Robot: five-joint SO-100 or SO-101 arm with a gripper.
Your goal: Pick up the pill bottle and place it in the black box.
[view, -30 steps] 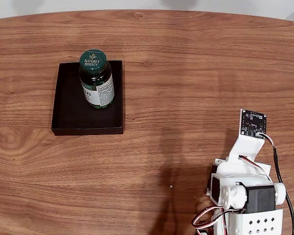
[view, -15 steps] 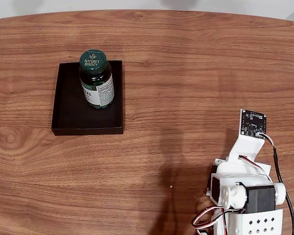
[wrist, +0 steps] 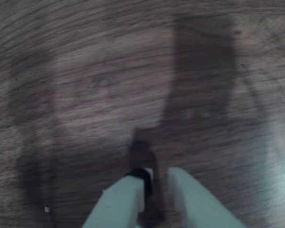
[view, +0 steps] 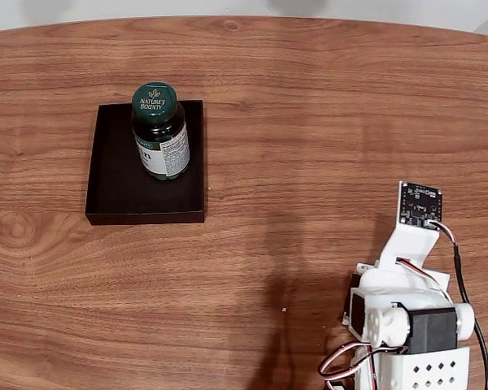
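Nothing has shifted since the earlier frames: arm folded at the lower right of the fixed view, pill bottle unmoved.

Your gripper shows in the wrist view low over bare wood, its pale fingers fully shut, nothing between them.

Pill bottle stands upright inside the black box, toward its far edge, green cap up, label facing the camera. Box holds nothing else. It sits well apart from the arm, across the wooden table.

Judgement: placement looks finished; you have little left to do.

Risks from here:
- Any fresh reach toward the box could clip the tall bottle and tip it, since it stands on a narrow base.
- Bottle sits near the far wall; a nudge could push it over the low rim.
- Wrist view is blurred, so don't trust it for fine clearance.
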